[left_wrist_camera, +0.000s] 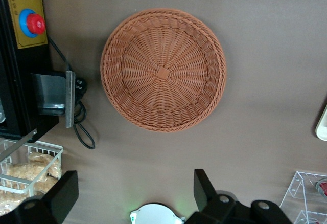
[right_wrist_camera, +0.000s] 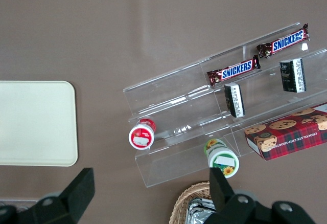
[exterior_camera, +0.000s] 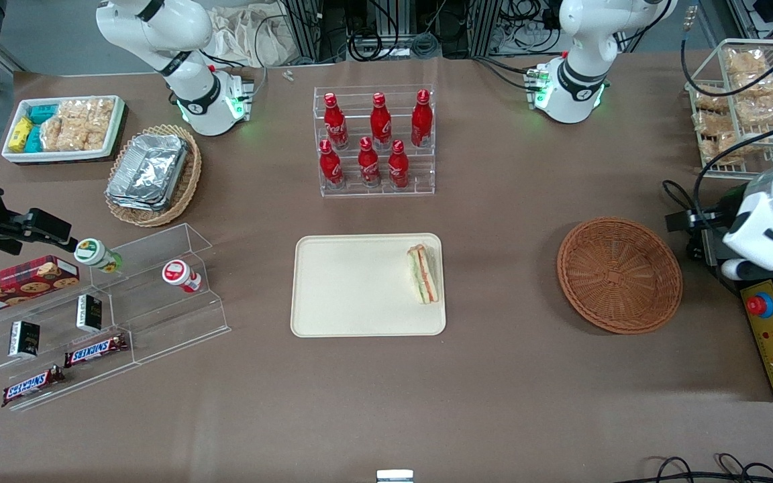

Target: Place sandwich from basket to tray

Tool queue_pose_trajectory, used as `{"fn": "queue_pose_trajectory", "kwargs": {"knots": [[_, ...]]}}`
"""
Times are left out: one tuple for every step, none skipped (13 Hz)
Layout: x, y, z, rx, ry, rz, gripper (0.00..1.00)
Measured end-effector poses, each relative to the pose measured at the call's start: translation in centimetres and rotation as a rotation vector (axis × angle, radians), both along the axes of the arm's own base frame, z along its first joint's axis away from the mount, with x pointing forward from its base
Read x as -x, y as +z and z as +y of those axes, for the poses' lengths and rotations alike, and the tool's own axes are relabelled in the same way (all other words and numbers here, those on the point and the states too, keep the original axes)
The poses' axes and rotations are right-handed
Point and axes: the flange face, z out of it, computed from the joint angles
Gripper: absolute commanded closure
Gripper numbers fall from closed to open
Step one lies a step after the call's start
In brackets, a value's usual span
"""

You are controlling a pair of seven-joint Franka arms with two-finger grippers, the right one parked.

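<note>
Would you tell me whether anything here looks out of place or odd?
Nothing stands out. The sandwich lies on the tray, the basket sits empty, and the gripper hangs above it, jaws open.

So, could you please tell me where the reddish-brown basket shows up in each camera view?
Front view: the basket sits empty on the table toward the working arm's end, beside the tray that holds the sandwich.
Left wrist view: the basket lies below the open end effector.
Right wrist view: not in it.
Shared landmark: the red emergency button beside the basket.
</note>
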Motion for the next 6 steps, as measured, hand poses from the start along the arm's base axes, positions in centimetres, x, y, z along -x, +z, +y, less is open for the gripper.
{"fn": "queue_pose_trajectory", "kwargs": {"knots": [[0.04, 0.23, 0.16, 0.012, 0.001, -0.006, 0.00], [-0.06, 0.30, 0.35, 0.022, 0.002, -0.014, 0.00], [-0.14, 0.29, 0.57, 0.028, 0.004, -0.019, 0.00], [-0.15, 0.25, 0.70, 0.030, 0.004, -0.019, 0.00], [-0.16, 0.21, 0.71, 0.031, 0.003, -0.019, 0.00], [-0.20, 0.22, 0.68, 0.034, 0.002, -0.021, 0.00]]}}
